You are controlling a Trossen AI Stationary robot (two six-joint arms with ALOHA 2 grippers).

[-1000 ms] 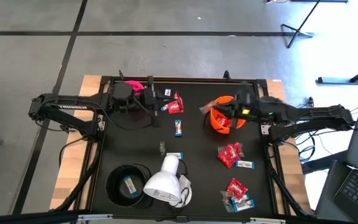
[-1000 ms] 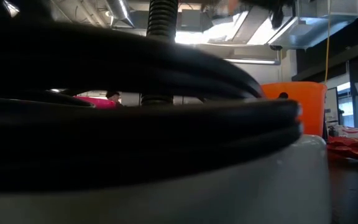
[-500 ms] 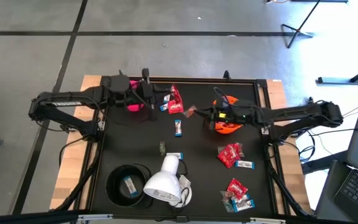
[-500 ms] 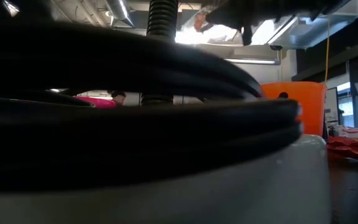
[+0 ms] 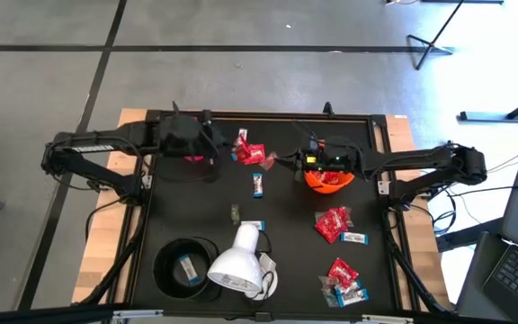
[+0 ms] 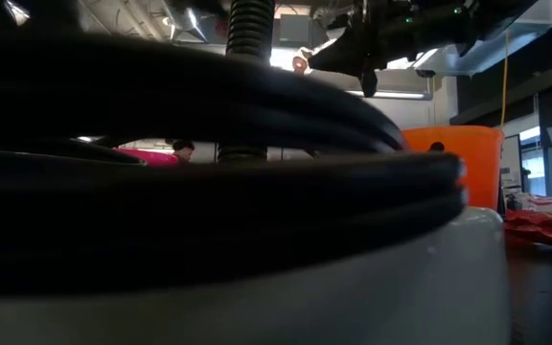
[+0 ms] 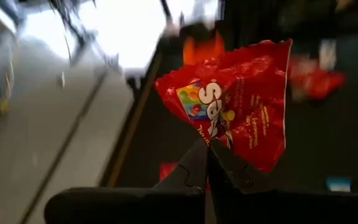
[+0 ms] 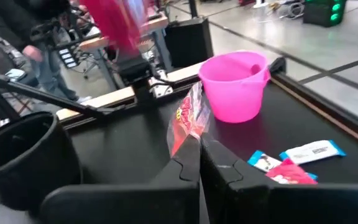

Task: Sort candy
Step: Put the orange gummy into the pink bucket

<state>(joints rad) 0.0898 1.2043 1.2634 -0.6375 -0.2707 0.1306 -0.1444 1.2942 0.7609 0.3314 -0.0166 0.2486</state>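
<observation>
My left gripper (image 7: 207,149) is shut on a red crinkly candy packet (image 7: 235,99) and hovers just right of the pink cup (image 5: 192,155), at the table's far left. My right gripper (image 8: 199,146) is shut on a smaller red packet (image 8: 188,118). It hangs above the table left of the orange cup (image 5: 326,177). In the high view this packet (image 5: 272,160) shows near the table's far middle. More red packets (image 5: 257,155) and a white-and-blue bar (image 5: 257,184) lie flat on the black table top. My left gripper pinches the red packet's lower edge (image 7: 219,142) between its two fingertips. The packet stands up past the fingers, lifted clear of the table. My right gripper pinches the small red packet by its lower end (image 8: 185,138) at the fingertips, coming nearly level from the table's right. The packet sticks up, clear of the table.
A white lamp head (image 5: 236,261) and a black cup (image 5: 185,265) with a bar inside stand at the near left. Red packets and bars lie at the right (image 5: 335,223) and near right (image 5: 344,274). A raised frame (image 5: 268,115) rims the table.
My right gripper has gone from over the orange cup toward the table's left and down, carrying the small red packet. My left gripper has tipped downward beside the pink cup, its red packet still held.
</observation>
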